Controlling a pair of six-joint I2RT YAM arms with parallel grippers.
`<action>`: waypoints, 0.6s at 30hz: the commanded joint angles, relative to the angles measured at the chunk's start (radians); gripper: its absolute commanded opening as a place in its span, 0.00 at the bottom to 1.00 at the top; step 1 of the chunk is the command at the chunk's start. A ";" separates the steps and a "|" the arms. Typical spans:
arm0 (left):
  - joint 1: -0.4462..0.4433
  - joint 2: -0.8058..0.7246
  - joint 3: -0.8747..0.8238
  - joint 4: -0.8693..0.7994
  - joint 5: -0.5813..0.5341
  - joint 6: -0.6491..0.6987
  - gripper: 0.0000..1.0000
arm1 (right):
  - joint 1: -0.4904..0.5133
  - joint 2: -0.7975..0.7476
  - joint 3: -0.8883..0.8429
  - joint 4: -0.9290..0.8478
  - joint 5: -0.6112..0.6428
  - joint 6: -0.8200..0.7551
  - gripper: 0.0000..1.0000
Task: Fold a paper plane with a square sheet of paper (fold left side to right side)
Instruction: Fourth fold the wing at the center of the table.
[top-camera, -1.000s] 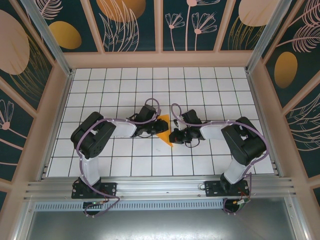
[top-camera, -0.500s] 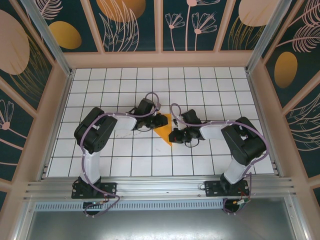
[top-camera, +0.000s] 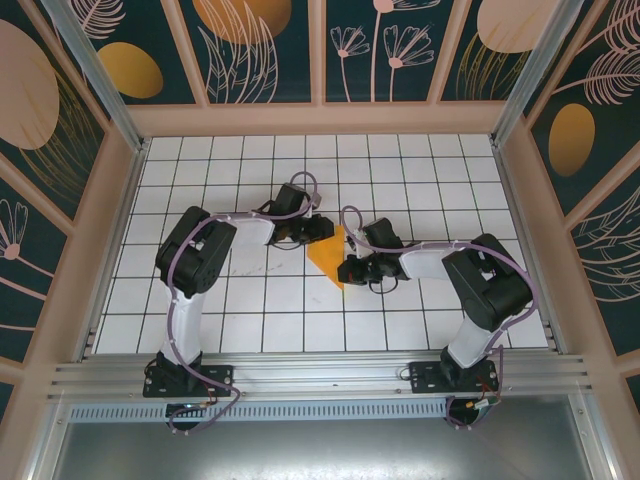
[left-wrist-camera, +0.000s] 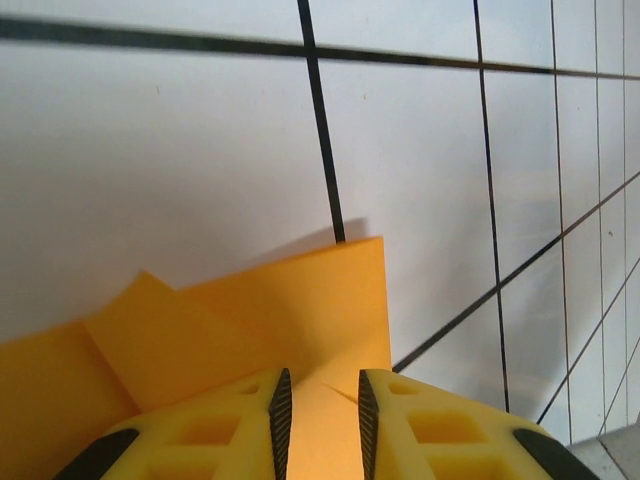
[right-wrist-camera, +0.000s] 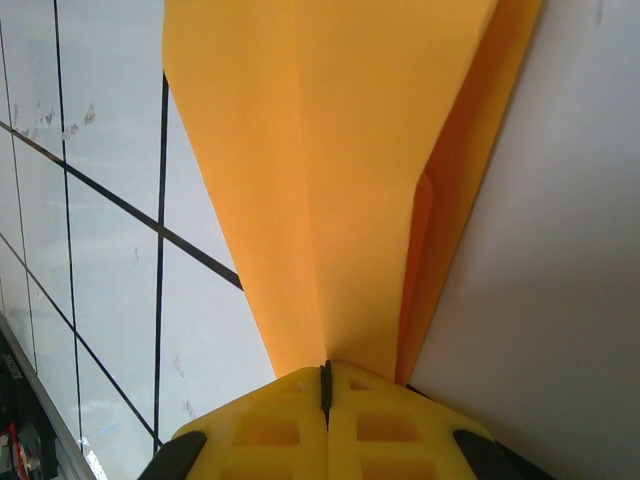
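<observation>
- White gridded desk (top-camera: 400, 170): folded orange paper (top-camera: 326, 260) lies mid-desk.
- Right claw (right-wrist-camera: 325, 375) clamps its narrow end; left claw (left-wrist-camera: 320, 390) stands slightly parted over an edge.
- Light, floppy, crease-prone: probably best pinched at folded edges.

The folded paper (top-camera: 328, 257) lies near the middle of the table (top-camera: 420, 170), between the 2 grippers, with the left gripper (top-camera: 324, 230) over its far corner and the right gripper (top-camera: 347, 269) at its right edge.
</observation>
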 joint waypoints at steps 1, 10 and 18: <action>0.091 0.070 0.045 0.003 -0.191 0.081 0.30 | 0.007 0.028 -0.062 -0.209 0.060 -0.022 0.00; 0.125 0.119 0.127 -0.042 -0.197 0.103 0.31 | 0.010 0.018 -0.074 -0.207 0.057 -0.020 0.00; 0.164 0.124 0.164 -0.065 -0.178 0.115 0.34 | 0.012 0.026 -0.066 -0.188 0.047 -0.009 0.00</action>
